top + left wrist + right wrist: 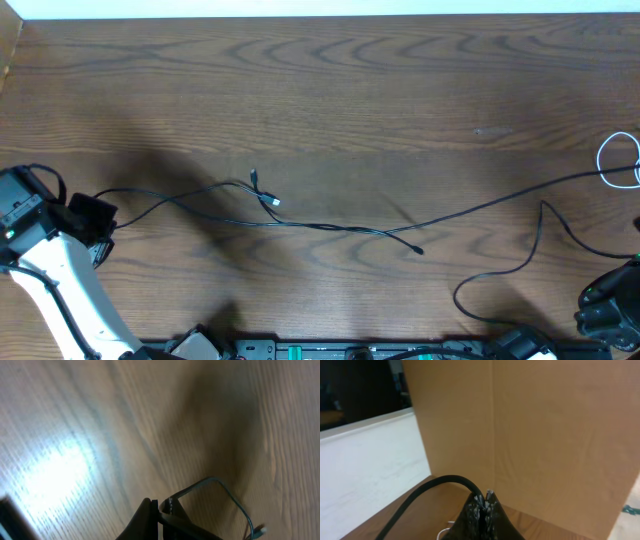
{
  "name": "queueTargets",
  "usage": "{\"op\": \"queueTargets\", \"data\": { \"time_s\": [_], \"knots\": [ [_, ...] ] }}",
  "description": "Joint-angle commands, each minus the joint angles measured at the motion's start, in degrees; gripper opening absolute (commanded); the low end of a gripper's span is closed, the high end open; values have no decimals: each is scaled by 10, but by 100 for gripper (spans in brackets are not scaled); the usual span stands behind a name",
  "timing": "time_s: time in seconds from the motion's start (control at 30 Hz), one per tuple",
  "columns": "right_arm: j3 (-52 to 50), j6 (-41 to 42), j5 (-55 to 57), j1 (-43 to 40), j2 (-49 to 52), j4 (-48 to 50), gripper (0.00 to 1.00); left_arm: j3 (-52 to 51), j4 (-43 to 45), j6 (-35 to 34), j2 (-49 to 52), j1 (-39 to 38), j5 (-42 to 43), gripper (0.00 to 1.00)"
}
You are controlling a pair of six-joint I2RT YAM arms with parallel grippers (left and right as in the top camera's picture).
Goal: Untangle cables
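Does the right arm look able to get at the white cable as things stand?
Likely yes: the white cable lies nearby, nothing between. But the right gripper is shut, seemingly on a black cable, and must release first.

Left gripper (162,506): bottom centre of frame, dark fingers pressed together with no gap.
Cable (220,485): thin and dark, pinched at the fingertips; arcs up and to the right, then drops toward the lower right.
Plug end (258,531): pale tip at the far end of the arc (blurred, type not readable).
Table (125,405): wood grain, fills the view, out of focus.
Glare (50,472): bright patch on the wood at left.
Shadow (225,410): dark band at upper right.
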Motion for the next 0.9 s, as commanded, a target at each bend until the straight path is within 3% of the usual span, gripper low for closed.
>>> {"op": "queueTargets", "data": {
  "time_s": [0.0, 0.2, 0.33, 0.6, 0.77, 0.87],
  "knots": [
    [4, 37, 11, -25, -3, -7, 1, -10, -4, -27, -5, 18, 5, 7],
    [-1, 65, -3, -38, -3, -9, 2, -11, -4, -31, -5, 19, 16, 7],
    [-14, 65, -114, -38, -3, -9, 2, -11, -1, -8, -5, 18, 68, 7],
    [-25, 45, -573, -39, 42, 23, 1, -11, 1, 82, -5, -1, 174, 8],
    [-25, -127, -956, -39, 127, 93, 1, -11, -3, 94, -5, -18, 176, 7],
    [-25, -193, -1100, -39, 197, 108, 1, -11, -9, 104, -5, -25, 176, 8]
  ]
}}
